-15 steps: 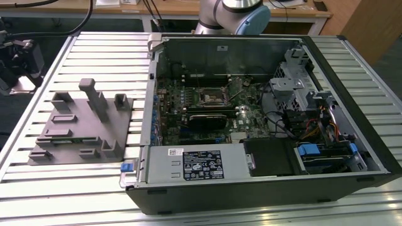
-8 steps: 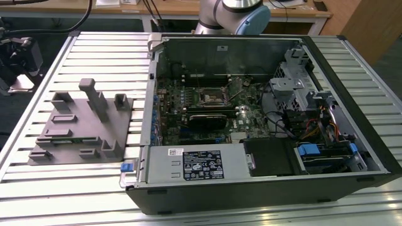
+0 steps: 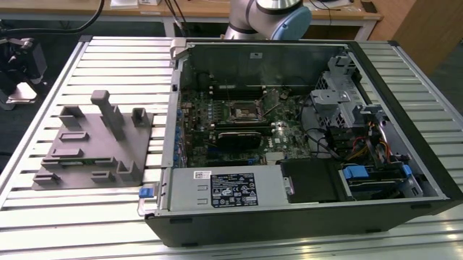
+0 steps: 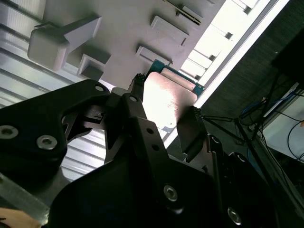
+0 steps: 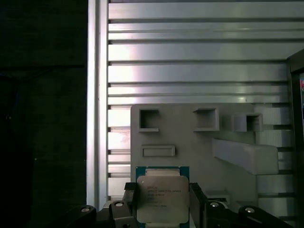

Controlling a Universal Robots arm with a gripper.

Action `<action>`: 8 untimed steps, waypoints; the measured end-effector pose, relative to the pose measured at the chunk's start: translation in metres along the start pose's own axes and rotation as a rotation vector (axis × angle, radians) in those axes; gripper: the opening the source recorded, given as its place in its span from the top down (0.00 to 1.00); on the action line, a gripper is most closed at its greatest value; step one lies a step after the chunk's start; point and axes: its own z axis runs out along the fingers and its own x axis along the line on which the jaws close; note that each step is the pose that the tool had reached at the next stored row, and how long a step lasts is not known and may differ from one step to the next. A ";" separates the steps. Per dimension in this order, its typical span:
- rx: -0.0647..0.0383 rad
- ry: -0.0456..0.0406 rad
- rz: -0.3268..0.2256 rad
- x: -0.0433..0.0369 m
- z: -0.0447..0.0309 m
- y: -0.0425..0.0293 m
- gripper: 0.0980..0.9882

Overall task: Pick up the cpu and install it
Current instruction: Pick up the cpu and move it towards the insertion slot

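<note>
The small, flat square cpu with a pale silvery metal top and a green rim (image 5: 162, 198) is seen gripped in the black two-fingered claw (image 5: 163, 191), whose fingers (image 5: 130, 202) are clenched against two opposite edges of the chip. The same hold is shown in the second wrist view, where the cpu (image 4: 166, 97) is pinched in the claw (image 4: 165, 98). Beneath the claw, and well apart from it, the grey plastic block with upright posts and shallow pockets (image 5: 190, 142) is laid on the ribbed aluminium surface (image 5: 190, 61). In the exterior view the open black computer case (image 3: 304, 222) is set just beside that block (image 3: 94, 146), and the dark square socket with a metal rim (image 3: 244, 114) is carried on its board. The hold is judged to be slight, since only thin edges are caught, so the chip could be tilted or dropped by a jolt. Were it brought down askew or turned the wrong way, the socket's contacts could be bent.
</note>
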 end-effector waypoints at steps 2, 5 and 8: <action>0.000 -0.0001 0.000 0.0000 -0.0019 0.0001 0.52; 0.000 0.0000 0.000 0.0000 -0.0041 0.0007 0.52; 0.000 -0.0002 0.000 0.0000 -0.0060 0.0009 0.52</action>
